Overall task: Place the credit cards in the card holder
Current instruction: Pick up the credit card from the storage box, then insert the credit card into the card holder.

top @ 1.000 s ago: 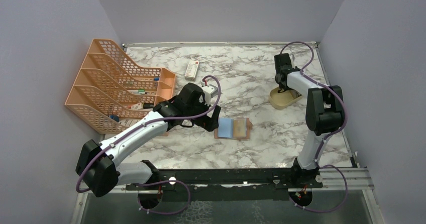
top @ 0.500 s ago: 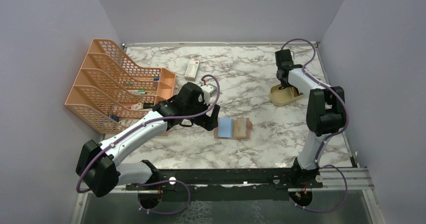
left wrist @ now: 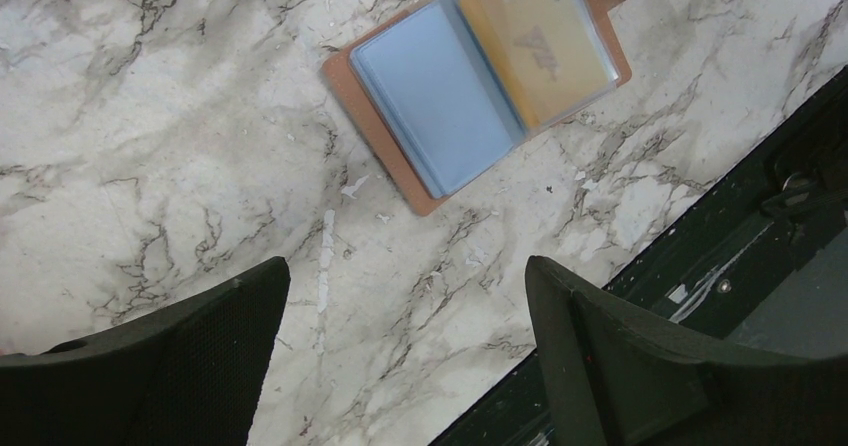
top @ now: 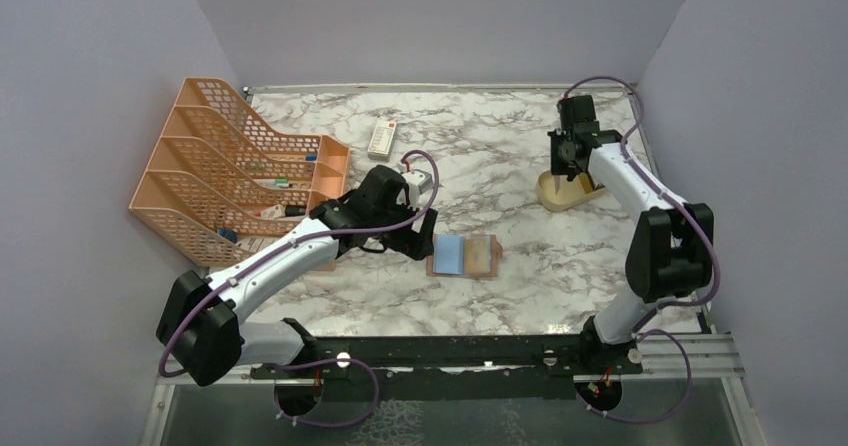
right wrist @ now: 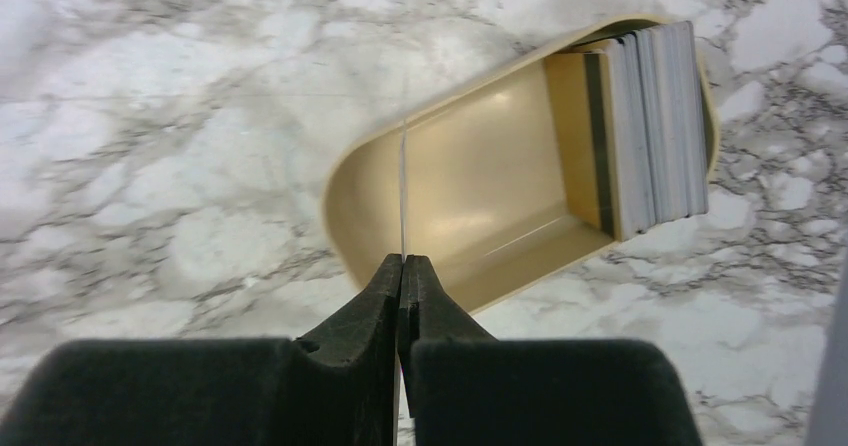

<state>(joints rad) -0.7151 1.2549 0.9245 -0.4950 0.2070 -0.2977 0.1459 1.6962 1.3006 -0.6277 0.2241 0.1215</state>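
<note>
Near the right edge of the worktop (top: 500, 146), toward the far side, the right claw (right wrist: 403, 261) is clenched on one card (right wrist: 403, 181). The card shows edge-on as a thin line, above the tan box (right wrist: 345, 201). The card stack (right wrist: 650, 116) stands on edge at the box's far end, mostly grey/silver w/ a dark-striped gold one on the inner side.

The card holder (left wrist: 384, 131) lies open mid-worktop, nearer the near edge. It has a pale blue card (left wrist: 435, 96) in one sleeve and a gold card (left wrist: 540, 41) in the other. The left claw (left wrist: 400, 266) hangs released, fingers wide, just left of the holder and holding nothing.

We judge the step as: carry the pinched card to the holder and sleeve it.
- Keep the pinch firm, since thin plastic slips easily.
- Clear the box rim before traversing.
- Turn the card flat and approach the sleeve mouth at a shallow angle.
- The left claw should prob pin the brown border so the holder doesn't skid.
- Both visible sleeves look occupied, so we may need another leaf. We can't tell if one is there.

Writing: the gold card has a faint logo-like mark, unreadable. The white remote-like item (top: 382, 139) near the far edge has a red patch, text too small. We read no brand on the orange rack (top: 230, 166) at the left edge.
</note>
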